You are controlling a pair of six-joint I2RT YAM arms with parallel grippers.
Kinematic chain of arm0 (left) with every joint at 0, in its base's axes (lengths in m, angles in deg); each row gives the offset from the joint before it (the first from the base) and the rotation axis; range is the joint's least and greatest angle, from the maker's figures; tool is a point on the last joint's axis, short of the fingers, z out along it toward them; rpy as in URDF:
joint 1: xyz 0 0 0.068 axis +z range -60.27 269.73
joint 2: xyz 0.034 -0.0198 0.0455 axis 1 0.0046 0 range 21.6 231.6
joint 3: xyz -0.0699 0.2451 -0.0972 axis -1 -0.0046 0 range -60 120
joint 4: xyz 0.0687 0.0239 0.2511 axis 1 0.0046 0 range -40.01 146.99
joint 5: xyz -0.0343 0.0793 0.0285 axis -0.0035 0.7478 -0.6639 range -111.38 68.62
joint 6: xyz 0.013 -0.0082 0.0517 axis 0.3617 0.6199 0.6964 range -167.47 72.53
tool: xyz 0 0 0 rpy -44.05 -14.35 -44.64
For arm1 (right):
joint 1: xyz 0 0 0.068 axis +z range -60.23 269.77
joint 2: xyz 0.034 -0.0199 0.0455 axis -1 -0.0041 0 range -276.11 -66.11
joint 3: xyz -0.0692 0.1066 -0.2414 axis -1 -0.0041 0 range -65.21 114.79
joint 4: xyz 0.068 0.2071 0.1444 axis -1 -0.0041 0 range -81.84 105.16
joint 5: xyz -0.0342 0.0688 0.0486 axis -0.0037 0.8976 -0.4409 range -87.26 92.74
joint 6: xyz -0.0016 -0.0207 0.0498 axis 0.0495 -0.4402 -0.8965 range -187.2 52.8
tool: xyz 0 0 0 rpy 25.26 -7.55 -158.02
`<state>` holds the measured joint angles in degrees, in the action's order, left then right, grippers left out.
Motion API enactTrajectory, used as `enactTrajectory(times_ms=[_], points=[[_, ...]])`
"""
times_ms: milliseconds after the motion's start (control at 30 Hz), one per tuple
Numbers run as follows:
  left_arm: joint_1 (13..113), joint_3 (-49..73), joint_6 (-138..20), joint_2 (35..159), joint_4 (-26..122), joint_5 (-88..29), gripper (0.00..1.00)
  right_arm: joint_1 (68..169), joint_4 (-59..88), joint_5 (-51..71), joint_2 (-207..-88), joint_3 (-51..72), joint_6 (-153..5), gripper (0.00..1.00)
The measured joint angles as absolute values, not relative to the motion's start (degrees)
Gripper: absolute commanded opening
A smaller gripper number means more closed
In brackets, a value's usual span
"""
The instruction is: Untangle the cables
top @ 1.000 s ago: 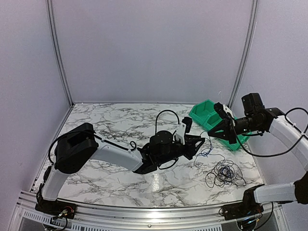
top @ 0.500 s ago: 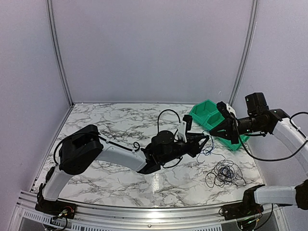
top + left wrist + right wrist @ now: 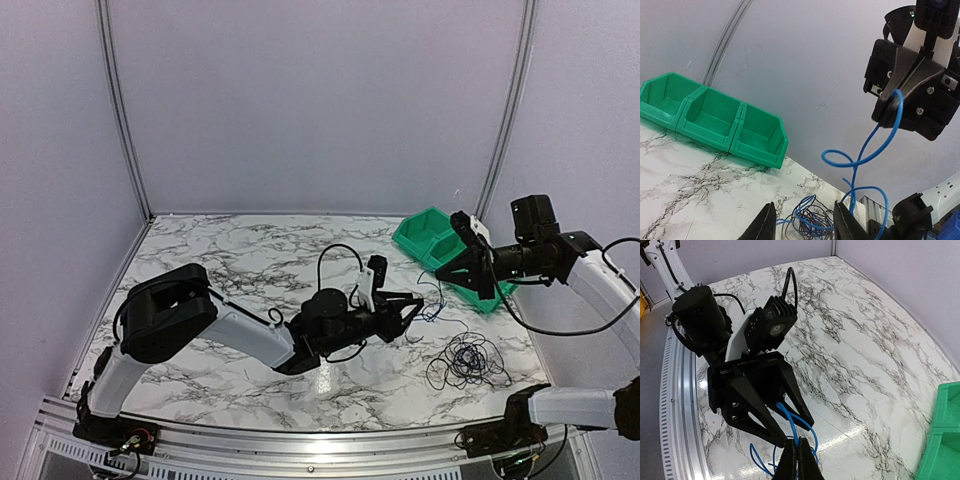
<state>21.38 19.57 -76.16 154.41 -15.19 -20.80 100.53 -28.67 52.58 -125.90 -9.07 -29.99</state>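
**Blue cable pinched at one end, loose at the other**

Top view: right of centre, in front of the green bins (image 3: 432, 240), the right gripper (image 3: 440, 272) pinches the upper end of the blue cable (image 3: 430, 310). The left gripper (image 3: 408, 316) sits low just left of it, jaws parted. The black coil (image 3: 467, 360) lies apart at lower right on the marble table (image 3: 250, 260). If hidden loops link the two, a lift could drag everything.

Left wrist view: its own fingers (image 3: 765, 225) at the bottom edge stand apart, with the tangle (image 3: 807, 220) between them and nothing clamped. With no anchor, a pull may tighten the curl into a knot.

Right wrist view: its own fingers at bottom centre are closed on the blue cable, which runs between the left gripper's spread jaws. The thin wire could slip out, or the two grippers, which are close, could collide.
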Motion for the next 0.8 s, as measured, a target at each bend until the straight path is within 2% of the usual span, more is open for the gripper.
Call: enactTrajectory(times_ms=[200, 533, 800], points=[[21.38, 20.55, -76.16, 154.02, -17.25, -20.69, 0.43, 100.53, -28.17, 52.56, -125.99, -9.79, -30.16, 0.00], [21.35, 29.03, -77.58, 155.73, -17.47, -18.79, 0.25, 100.33, -26.92, 52.17, -125.97, -11.47, -30.16, 0.00], [21.25, 31.02, -78.89, 157.41, -18.01, -17.87, 0.22, 99.98, -26.81, 50.81, -125.66, -11.47, -30.60, 0.00]])
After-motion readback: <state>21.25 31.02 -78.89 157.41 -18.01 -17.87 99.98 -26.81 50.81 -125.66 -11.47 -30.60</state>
